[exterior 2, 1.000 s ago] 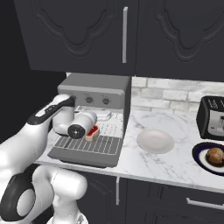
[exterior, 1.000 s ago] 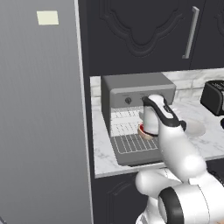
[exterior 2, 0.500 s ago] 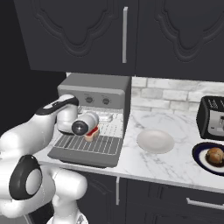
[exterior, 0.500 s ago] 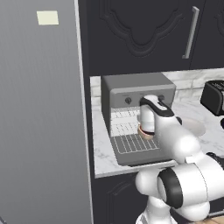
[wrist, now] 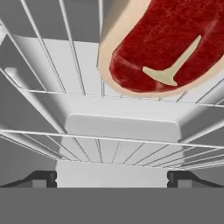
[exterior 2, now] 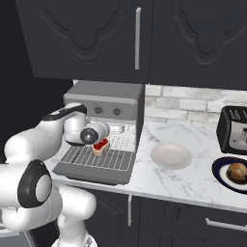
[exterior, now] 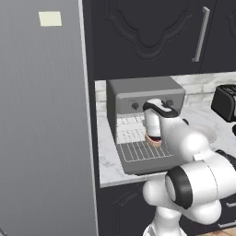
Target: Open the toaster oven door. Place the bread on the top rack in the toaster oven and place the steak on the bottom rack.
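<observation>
Left base view: boxy gray toaster oven (exterior: 138, 94) on the white marble counter (exterior: 107, 161), gray flap door (exterior: 147, 159) folded down flat. Tool (exterior: 153, 137) hangs over the silvery wire rack (exterior: 138, 150) in front of the oven, with the flat red steak with tan rim (exterior: 154, 140) at its tip.

Right base view: steak (exterior 2: 101, 145) resting on rack (exterior 2: 96, 157). Round brown bread (exterior 2: 237, 172) sits on a dark plate (exterior 2: 218, 172), far right of the oven.

Hand view: fingertips (wrist: 41, 178) spread apart, touching nothing; steak (wrist: 168, 43) lies on rack bars (wrist: 65, 131).

Silvery thin-barred wire rack (wrist: 87, 131) shiny metal; boxy gray toaster oven (exterior: 143, 92) matt; white marble-veined table (exterior 2: 193, 178) polished smooth.
</observation>
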Controlling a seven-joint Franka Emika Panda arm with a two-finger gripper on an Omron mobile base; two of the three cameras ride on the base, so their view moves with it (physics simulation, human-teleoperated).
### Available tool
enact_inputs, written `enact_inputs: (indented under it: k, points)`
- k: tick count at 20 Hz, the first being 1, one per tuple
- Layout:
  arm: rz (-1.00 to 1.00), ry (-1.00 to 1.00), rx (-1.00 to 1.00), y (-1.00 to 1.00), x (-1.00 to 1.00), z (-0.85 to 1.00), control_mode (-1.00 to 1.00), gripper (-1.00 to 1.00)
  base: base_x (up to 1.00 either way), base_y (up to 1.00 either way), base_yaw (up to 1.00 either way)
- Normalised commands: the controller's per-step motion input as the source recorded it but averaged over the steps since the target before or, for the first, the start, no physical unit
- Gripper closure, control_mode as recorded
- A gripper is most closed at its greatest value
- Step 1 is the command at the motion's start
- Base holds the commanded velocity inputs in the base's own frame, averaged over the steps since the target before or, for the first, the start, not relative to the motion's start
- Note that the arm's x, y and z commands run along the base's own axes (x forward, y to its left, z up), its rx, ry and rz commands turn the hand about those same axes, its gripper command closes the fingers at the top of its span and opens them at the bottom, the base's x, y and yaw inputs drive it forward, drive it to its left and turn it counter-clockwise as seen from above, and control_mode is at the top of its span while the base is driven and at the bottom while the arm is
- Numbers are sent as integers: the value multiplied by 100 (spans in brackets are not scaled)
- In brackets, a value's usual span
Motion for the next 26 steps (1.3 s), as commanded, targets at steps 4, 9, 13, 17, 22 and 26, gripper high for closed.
enact_inputs:
  k: [4,9,13,17,22,26]
  points:
    - [0,1,3,0,14,0,-100,-100,0,0,0]
    - [0,0,4,0,23,0,-100,-100,0,0,0]
    - [0,3,5,0,29,0,-100,-100,0,0,0]
    - [0,6,4,0,30,0,-100,-100,0,0,0]
    - [0,9,3,0,25,-12,-100,-100,0,0,0]
    - [0,12,2,0,26,-18,-100,-100,0,0,0]
